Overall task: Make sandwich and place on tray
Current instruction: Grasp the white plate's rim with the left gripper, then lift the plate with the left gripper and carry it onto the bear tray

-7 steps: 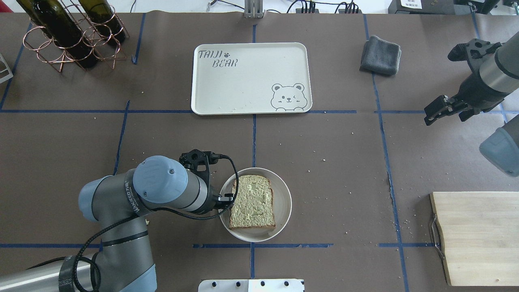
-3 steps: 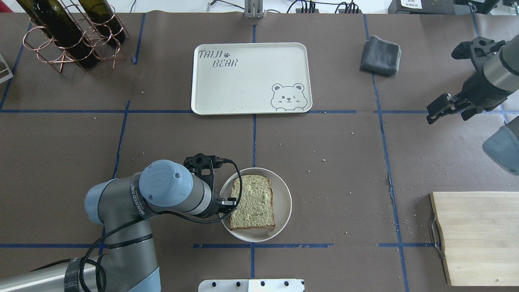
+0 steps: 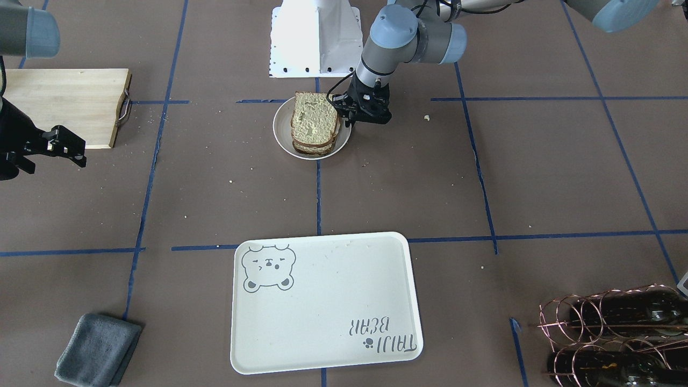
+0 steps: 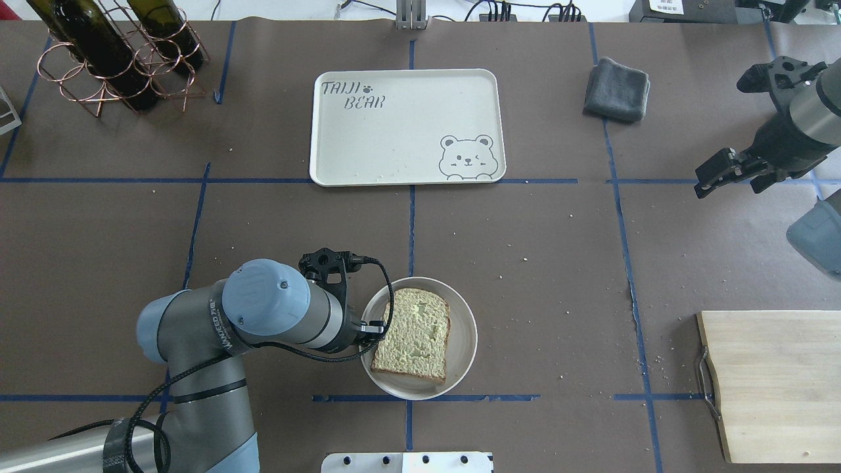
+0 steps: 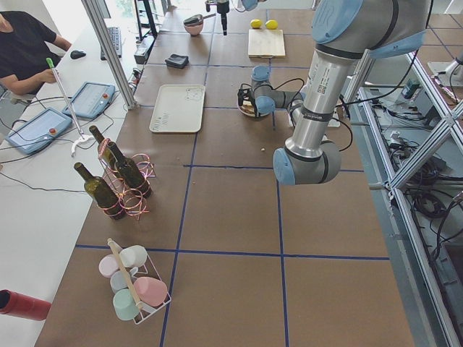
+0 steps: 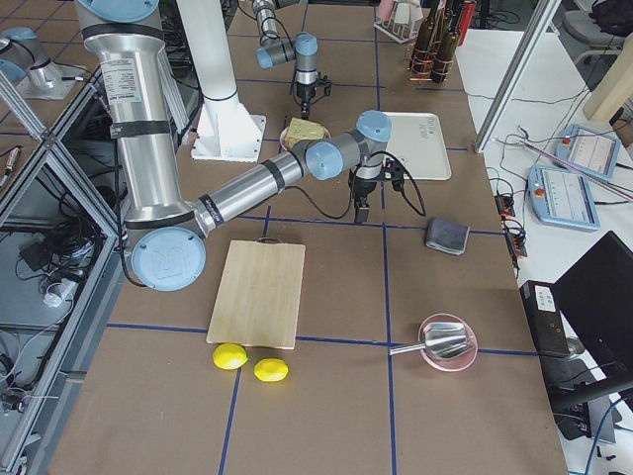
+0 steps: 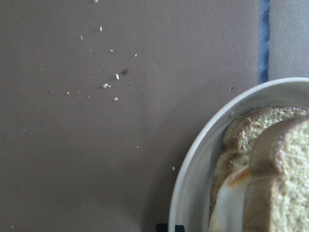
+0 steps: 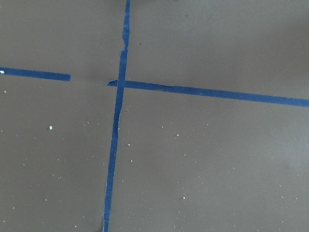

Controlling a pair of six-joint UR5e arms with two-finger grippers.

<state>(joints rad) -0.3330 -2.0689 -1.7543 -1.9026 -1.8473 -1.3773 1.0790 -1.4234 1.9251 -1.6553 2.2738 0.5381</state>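
Note:
The sandwich (image 4: 414, 335) is two slices of greenish-tan bread stacked on a small round white plate (image 4: 466, 335) at the near centre of the table. It also shows in the front view (image 3: 314, 121). In the left wrist view the egg white (image 7: 231, 203) shows between the slices (image 7: 285, 159). My left gripper (image 4: 376, 327) sits at the plate's left rim, shut on the rim (image 7: 193, 169). The cream tray (image 4: 394, 138) with the bear drawing lies empty at the far centre. My right gripper (image 4: 729, 177) hangs open and empty at the far right.
A wooden cutting board (image 4: 775, 381) lies at the near right. A folded grey cloth (image 4: 616, 89) lies right of the tray. A copper wine rack with bottles (image 4: 112, 52) stands at the far left. Crumbs dot the brown table cover.
The left arm shifted right. The plate with the sandwich slid a little to the right and toward the robot, and the sandwich turned slightly. The right gripper barely moved.

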